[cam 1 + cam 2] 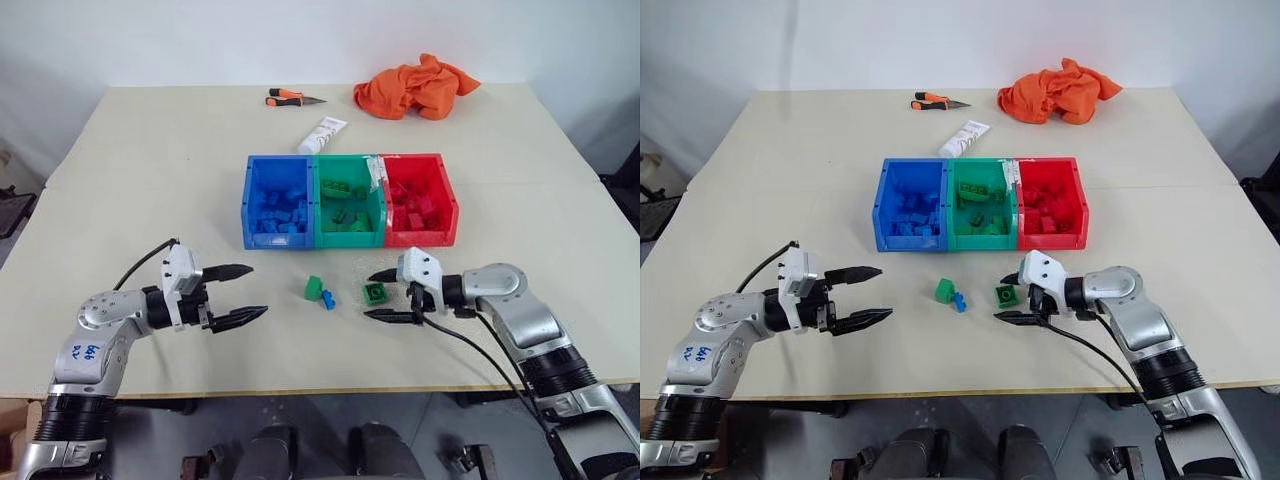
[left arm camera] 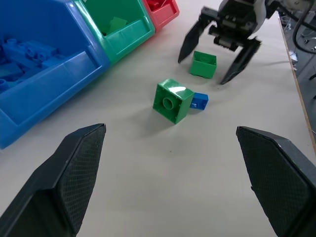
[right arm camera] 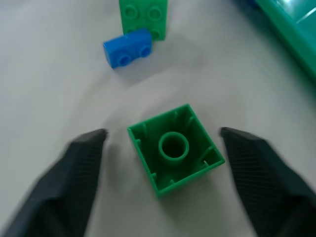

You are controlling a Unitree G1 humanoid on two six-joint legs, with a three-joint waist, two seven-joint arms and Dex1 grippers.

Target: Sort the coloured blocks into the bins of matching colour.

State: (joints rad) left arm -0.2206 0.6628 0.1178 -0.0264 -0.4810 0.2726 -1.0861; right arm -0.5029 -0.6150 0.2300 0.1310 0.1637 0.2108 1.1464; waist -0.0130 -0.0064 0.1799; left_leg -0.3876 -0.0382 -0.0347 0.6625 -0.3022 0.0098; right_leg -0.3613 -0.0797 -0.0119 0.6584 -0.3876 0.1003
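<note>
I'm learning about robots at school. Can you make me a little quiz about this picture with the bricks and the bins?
1. True or false: the green brick between the right end effector's fingers lies with its hollow side up.
2. Which bin stands in the middle? A) blue bin B) green bin C) red bin
3. Fill in: the small blue brick on the table touches a second ____ brick.

Key: 1 true; 2 B; 3 green.
</note>
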